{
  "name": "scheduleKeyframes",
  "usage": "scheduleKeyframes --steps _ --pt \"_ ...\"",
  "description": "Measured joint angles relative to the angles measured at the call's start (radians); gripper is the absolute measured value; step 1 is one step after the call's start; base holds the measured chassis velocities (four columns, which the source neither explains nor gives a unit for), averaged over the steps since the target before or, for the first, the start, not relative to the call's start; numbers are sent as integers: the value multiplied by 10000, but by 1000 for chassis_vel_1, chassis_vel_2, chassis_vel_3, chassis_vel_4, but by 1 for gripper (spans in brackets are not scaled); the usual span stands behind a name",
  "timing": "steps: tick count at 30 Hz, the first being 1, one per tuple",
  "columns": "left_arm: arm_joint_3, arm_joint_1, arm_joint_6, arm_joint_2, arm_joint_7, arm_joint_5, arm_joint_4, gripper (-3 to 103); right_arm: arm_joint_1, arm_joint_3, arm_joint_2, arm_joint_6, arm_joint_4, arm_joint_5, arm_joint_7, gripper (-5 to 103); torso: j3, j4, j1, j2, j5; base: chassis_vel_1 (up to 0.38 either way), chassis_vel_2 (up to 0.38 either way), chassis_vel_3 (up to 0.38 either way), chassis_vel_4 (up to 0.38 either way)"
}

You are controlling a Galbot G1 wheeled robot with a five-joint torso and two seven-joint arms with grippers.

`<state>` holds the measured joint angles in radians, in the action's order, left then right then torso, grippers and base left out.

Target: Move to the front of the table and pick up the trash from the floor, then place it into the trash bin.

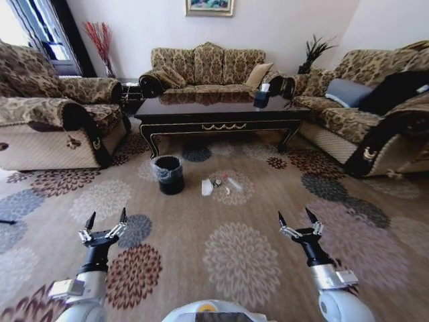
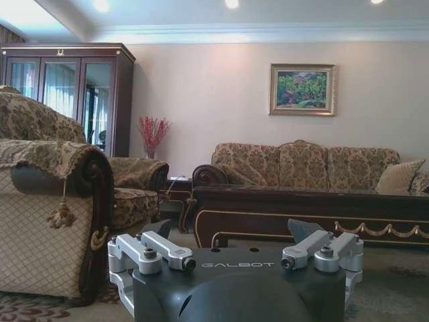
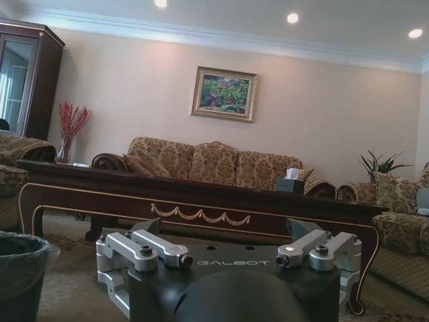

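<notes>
Bare floor (image 1: 241,261) up to trash (image 1: 221,186), trash bin (image 1: 168,174) just beside

Trash (image 1: 218,185) lies on carpet (image 1: 268,221) beside black bin (image 1: 168,174), before dark table (image 1: 221,107)

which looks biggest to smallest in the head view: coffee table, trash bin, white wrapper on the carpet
1. table
2. trash bin
3. white wrapper
The table sits farther from the camera yet looks largest, so the order is safe.

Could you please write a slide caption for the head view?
Both open grippers, left and right, face trash beside the trash bin.
</notes>
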<state>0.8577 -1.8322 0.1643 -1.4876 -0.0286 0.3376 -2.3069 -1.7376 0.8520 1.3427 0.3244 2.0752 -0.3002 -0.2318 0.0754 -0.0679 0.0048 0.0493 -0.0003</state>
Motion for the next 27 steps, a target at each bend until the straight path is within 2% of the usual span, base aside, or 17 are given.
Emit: scheduleKeyframes --steps 21,27 --pt "-13 142 8 -27 -20 -16 215 99 229 -183 -17 241 -168 -98 92 100 8 1 3 6 6 -348 343 358 -346" --pt "-16 70 35 -34 -24 -24 218 99 202 -185 -16 288 -157 -55 127 100 11 3 8 6 2 -189 211 175 -183"
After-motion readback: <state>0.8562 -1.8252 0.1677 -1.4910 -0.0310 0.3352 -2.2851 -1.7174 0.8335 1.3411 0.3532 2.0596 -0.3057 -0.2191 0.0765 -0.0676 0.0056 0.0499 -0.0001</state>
